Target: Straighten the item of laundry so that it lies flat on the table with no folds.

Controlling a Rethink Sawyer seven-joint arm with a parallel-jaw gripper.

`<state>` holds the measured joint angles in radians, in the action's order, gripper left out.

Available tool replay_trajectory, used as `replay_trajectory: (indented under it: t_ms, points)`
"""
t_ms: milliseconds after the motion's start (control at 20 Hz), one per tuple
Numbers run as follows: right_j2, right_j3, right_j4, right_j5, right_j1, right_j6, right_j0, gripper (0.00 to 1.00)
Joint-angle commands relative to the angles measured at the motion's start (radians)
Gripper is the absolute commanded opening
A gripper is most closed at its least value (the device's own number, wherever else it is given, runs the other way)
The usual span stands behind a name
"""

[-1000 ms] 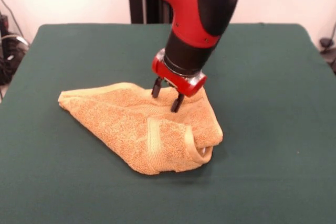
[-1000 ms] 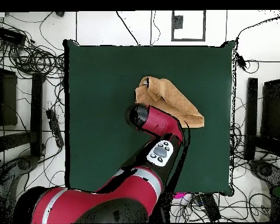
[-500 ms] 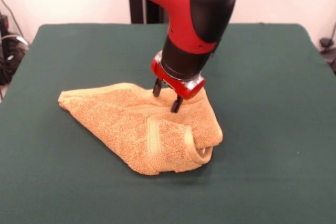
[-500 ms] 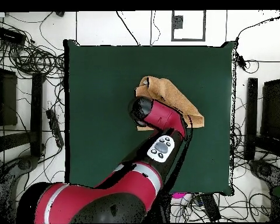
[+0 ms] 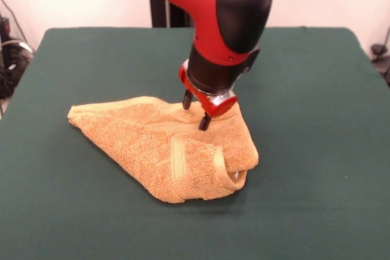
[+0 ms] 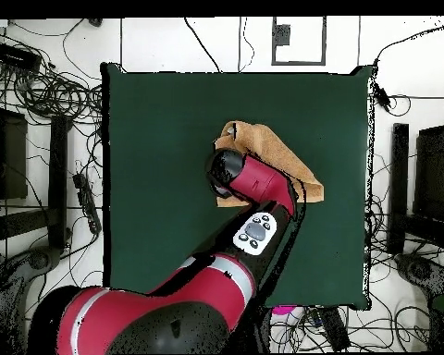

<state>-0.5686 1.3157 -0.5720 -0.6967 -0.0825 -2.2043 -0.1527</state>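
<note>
With fingers spread, the gripper is hovering over the bunched towel lying mid-table, risking pinching several folded layers together and dragging the whole bundle.

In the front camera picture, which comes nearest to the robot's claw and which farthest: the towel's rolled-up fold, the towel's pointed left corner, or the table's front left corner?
From the gripper:
1. The rolled fold, just below it and a little right.
2. The towel's pointed corner, out to the left.
3. The table's front left corner, at the picture's bottom left.
</note>
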Motion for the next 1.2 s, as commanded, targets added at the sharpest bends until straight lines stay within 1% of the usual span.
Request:
replay_trajectory:
  t_ms: [50, 350, 650, 700, 950, 1200]
  points:
    - [0.186, 0.149, -0.016, -0.063, 0.125, -0.261, -0.056, 1.0]
    - [0.218, 0.237, -0.023, 0.002, 0.087, -0.263, -0.068, 1.0]
    - [0.23, 0.308, -0.024, 0.175, 0.069, -0.249, -0.086, 1.0]
    - [0.216, 0.316, -0.02, 0.204, 0.068, -0.264, -0.102, 1.0]
    - [0.233, 0.358, -0.027, 0.192, 0.034, -0.247, -0.095, 1.0]
    - [0.262, 0.391, -0.03, 0.223, 0.02, -0.229, -0.074, 1.0]
